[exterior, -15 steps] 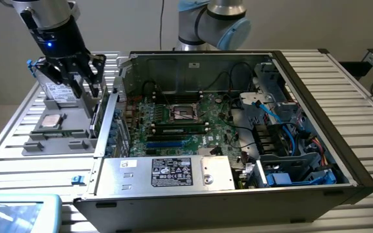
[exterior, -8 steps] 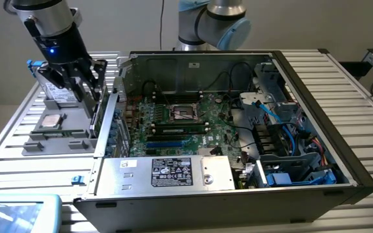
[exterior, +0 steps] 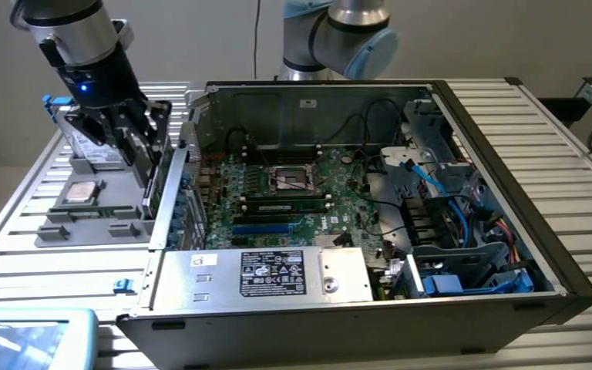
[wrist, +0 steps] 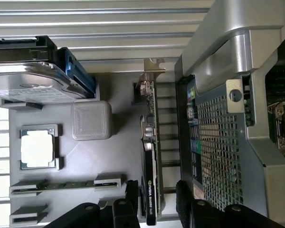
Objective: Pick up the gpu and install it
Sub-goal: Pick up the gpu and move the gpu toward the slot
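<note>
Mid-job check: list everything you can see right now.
gpu: one, green board with black cooler, on edge in the tray
hard drive: one, silver, in the tray
processor chip: one, silver, in a tray pocket
memory stick: one, green, in a tray slot
tray: one, grey, exterior view's left of the case
case: one, grey, open, on the slatted table
motherboard: one, green, inside the case
arm: one, silver and black, above the tray
jaws: one pair, black, open, either side of the gpu

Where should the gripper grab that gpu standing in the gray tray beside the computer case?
Likely from above: pinch the gpu across its flat faces at the black cooler. It stands on edge in the tray, upper edge free, computer case close beside it. The open gripper lines up across it.
</note>
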Robot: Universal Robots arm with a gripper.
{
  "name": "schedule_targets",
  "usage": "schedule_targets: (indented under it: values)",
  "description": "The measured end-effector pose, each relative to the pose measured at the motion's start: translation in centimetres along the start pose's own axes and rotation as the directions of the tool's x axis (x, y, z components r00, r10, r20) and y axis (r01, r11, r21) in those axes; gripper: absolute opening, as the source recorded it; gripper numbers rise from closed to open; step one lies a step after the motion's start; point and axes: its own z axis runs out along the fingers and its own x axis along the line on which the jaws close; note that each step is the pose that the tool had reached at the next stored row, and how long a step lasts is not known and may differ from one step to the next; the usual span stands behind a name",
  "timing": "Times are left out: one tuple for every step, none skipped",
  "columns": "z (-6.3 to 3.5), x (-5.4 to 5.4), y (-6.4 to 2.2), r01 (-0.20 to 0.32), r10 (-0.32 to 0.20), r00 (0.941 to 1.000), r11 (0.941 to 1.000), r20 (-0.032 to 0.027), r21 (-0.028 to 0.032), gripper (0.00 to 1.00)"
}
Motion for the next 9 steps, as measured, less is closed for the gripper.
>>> schedule_targets:
  values:
    - [0.14,0.07,-0.01,-0.002,0.002,1.0,1.0,0.0012,0.0001,0.46]
    - [0.26,0.13,-0.03,-0.004,0.004,1.0,1.0,0.0025,0.0002,0.46]
    - [0.38,0.17,-0.04,-0.006,0.006,1.0,1.0,0.0043,0.0001,0.46]
    - [0.5,0.22,-0.05,-0.008,0.008,0.9999,1.0,0.006,0.0001,0.46]
    - [0.62,0.27,-0.06,-0.01,0.01,0.9999,0.9999,0.0077,0.0,0.46]
    - [0.74,0.33,-0.08,-0.012,0.012,0.9999,0.9999,0.0091,0.0001,0.46]
    - [0.88,0.39,-0.09,-0.015,0.015,0.9998,0.9999,0.0104,0.0001,0.46]
    - [1.01,0.45,-0.1,-0.017,0.017,0.9998,0.9998,0.0116,0.0001,0.46]
    - [1.13,0.5,-0.11,-0.02,0.02,0.9997,0.9998,0.013,0.0002,0.46]
